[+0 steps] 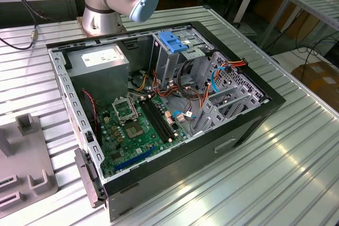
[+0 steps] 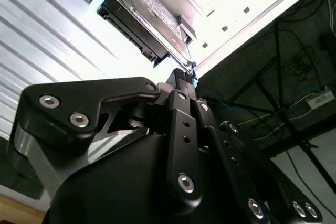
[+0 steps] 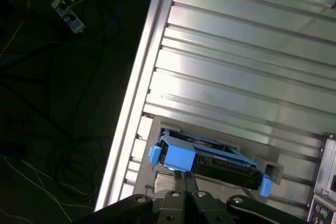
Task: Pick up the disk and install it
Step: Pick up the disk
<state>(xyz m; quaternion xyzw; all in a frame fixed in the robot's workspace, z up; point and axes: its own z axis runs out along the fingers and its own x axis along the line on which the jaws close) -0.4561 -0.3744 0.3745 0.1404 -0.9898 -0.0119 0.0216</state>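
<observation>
The disk [image 3: 210, 158] sits in a grey holder [image 3: 272, 169] near the bench [image 3: 236, 66] edge. It is probably heavy, rigid and shock-sensitive, best held by its blue rails. The hand [image 3: 185, 181] is closed, well above the disk.

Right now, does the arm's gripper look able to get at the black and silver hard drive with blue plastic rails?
Probably yes. In the first wrist view the gripper is well above the disk, nothing between them; it lies uncovered in a grey holder on the ribbed table.
</observation>
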